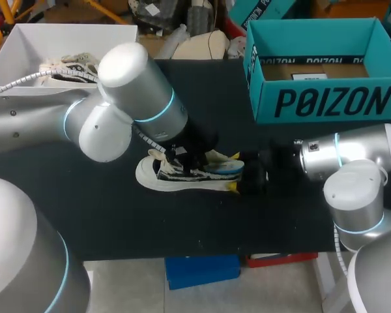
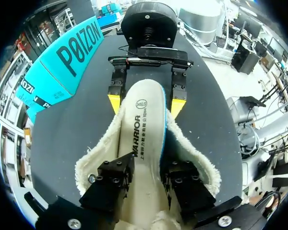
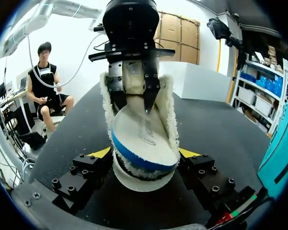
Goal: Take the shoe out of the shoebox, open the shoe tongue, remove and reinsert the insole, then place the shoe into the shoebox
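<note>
One shoe [image 1: 189,175] lies seemingly well inside table [image 1: 85,215] edges.

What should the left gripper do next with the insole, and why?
Probably open the left gripper wider and shift it towards the insole's raised heel end, to grip it anew there. It looks partly open over the insole, whose far end rides above the fleece lining, while the right gripper holds the shoe by its end on the table.
</note>
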You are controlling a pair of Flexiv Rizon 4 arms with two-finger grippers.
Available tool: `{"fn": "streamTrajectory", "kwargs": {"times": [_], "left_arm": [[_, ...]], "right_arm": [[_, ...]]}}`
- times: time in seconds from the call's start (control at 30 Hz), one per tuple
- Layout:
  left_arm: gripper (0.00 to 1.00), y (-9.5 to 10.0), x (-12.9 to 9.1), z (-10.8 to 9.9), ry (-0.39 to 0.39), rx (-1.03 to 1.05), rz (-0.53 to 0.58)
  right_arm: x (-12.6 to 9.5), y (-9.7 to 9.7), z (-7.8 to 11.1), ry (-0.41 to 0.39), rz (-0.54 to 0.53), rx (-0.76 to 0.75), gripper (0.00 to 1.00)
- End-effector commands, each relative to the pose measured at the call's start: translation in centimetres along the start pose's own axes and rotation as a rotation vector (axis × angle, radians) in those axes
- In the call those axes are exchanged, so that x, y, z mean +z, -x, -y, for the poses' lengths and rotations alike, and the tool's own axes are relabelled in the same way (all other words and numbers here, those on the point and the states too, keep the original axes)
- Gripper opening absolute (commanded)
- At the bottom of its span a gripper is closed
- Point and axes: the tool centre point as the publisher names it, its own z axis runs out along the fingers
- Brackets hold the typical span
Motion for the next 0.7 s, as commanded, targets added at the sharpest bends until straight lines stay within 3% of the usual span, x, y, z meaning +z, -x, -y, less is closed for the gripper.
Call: {"fn": "streamTrajectory", "kwargs": {"times": [0.03, 0.7], "left_arm": [[0.45, -1.2, 0.0, -0.3, -0.021, 0.008, 0.044], [0.44, -0.9, 1.4, 3.0, -0.069, 0.038, 0.256]], "right_arm": [[0.1, -0.2, 0.3, 0.0, 0.001, 0.002, 0.0], [0.1, -0.2, 0.3, 0.0, 0.001, 0.002, 0.0]]}}
